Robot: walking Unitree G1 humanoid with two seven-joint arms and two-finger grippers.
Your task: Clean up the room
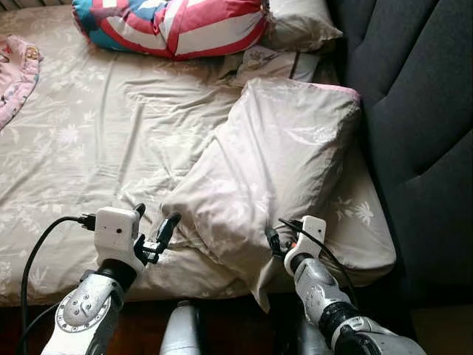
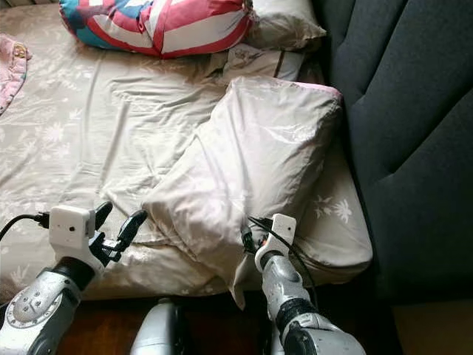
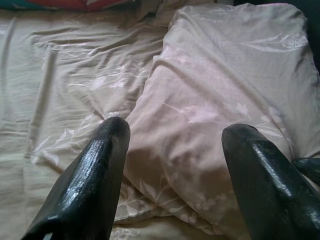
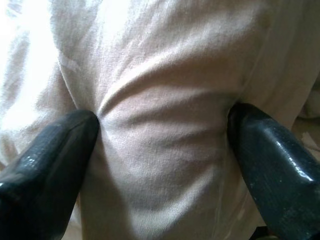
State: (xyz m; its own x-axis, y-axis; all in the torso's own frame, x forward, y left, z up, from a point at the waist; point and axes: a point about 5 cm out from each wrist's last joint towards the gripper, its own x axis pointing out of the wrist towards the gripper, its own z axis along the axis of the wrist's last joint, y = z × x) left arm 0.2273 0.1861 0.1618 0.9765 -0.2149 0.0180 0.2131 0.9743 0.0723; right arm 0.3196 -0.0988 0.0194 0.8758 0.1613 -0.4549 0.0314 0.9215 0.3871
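Between the fingers of the right gripper (image 4: 160, 150), a bulge of the beige pillow (image 1: 273, 170) is seen, with cloth touching both fingertips and creased from one to the other; the fingers are spread wide, and it cannot be told whether a firm hold has been made. Ahead of the fingers of the left gripper (image 3: 172, 170), which are also spread wide with nothing between them but air, the near corner of the same pillow is seen lying on the bed sheet (image 1: 111, 133). The pillow is laid slantwise across the bed, its far end close against the dark padded headboard (image 1: 421, 96). Beyond it, a red, white and blue striped cushion (image 1: 170, 26) and a second beige pillow (image 1: 299, 22) are placed at the head of the bed, and a pink cloth (image 1: 15, 74) is seen well apart from both grippers at the bed's far edge.

The pillow is judged to be light, soft and easily squashed; it is expected to sag and fold if lifted by one corner. A hold on a thick fold near each of the two near corners is recommended, so that the load is shared. The case looks smooth and may slip.

No brand, label or legible writing is visible.
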